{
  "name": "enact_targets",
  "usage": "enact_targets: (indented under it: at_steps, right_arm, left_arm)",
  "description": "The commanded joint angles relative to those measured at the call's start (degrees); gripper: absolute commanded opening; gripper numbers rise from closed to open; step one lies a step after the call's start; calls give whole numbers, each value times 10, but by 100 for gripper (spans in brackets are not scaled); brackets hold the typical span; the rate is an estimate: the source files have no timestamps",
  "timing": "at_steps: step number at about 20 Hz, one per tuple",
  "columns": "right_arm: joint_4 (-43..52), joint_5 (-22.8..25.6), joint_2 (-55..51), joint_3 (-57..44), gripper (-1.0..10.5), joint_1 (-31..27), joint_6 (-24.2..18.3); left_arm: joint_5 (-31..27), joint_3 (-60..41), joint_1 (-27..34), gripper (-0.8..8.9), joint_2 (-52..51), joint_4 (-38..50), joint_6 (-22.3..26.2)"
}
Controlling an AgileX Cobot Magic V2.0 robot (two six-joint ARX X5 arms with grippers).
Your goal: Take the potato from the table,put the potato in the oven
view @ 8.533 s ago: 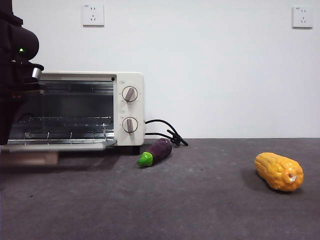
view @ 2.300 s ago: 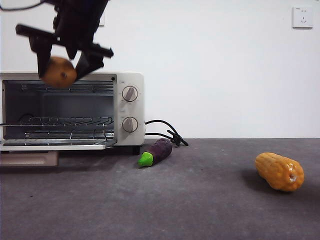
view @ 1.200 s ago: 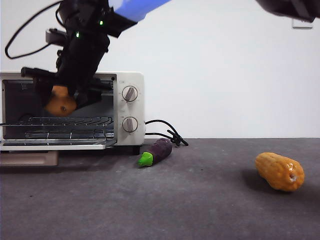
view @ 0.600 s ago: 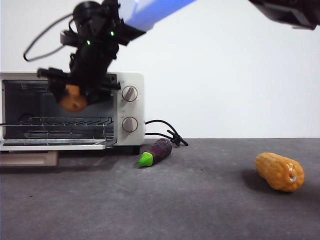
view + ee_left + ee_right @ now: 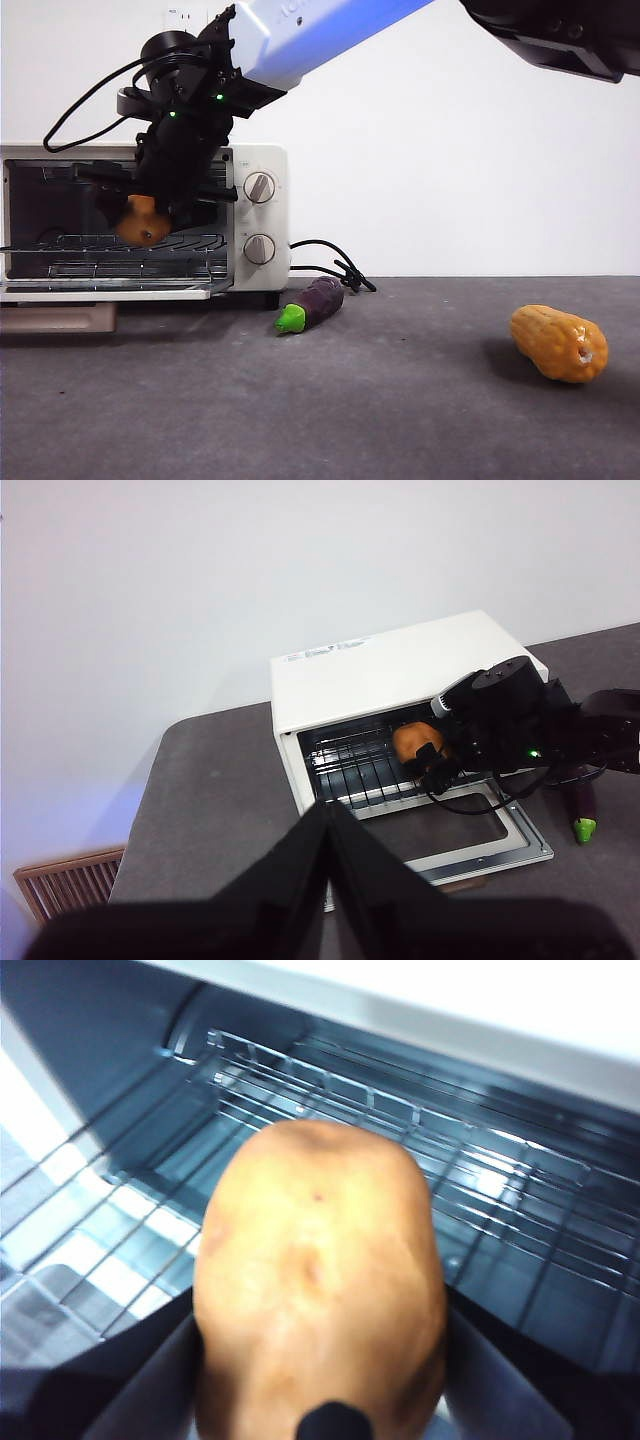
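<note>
Right gripper (image 5: 150,205) clenched on the potato (image 5: 142,222), holding it inside the oven (image 5: 255,165) mouth, just above the wire rack (image 5: 120,243). The potato's long axis points into the cavity; contact with the rack is hard to judge. Left gripper (image 5: 325,825) waits well apart, jaws closed, nothing held.

Matte-skinned potato (image 5: 318,1290); glossy cream oven (image 5: 262,215) with wire-metal rack (image 5: 420,1150).

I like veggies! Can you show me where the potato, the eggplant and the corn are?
potato (image 5: 320,1290), right wrist view, middle of its orange-brown skin.
eggplant (image 5: 318,300), front view, its purple body.
corn (image 5: 556,343), front view, middle of the bumpy yellow cob.
</note>
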Motion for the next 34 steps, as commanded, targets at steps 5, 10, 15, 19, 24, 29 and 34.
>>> enact_targets:
  at_steps: [5, 10, 15, 19, 24, 29, 34]
  right_arm:
    - [9, 23, 13, -5, 576, 3, 7]
    - [21, 42, 13, -5, 579, 3, 7]
    - [26, 58, 11, -3, 703, 12, 18]
    - [17, 112, 9, -1, 703, 29, 16]
    - [-20, 163, 9, 16, 702, 46, 11]
    - [-89, 238, 9, 52, 702, 57, 12]
    - [-181, 255, 9, 122, 702, 72, 17]
  left_arm:
    - [-2, 0, -3, -5, -1, 4, 6]
    - [-2, 0, -3, -5, -1, 4, 6]
    - [-2, 0, -3, -5, -1, 4, 6]
    - [-2, 0, -3, -5, -1, 4, 3]
    - [-2, 0, -3, -5, -1, 3, 3]
    - [3, 0, -3, -5, -1, 3, 3]
    - [3, 0, -3, -5, -1, 3, 1]
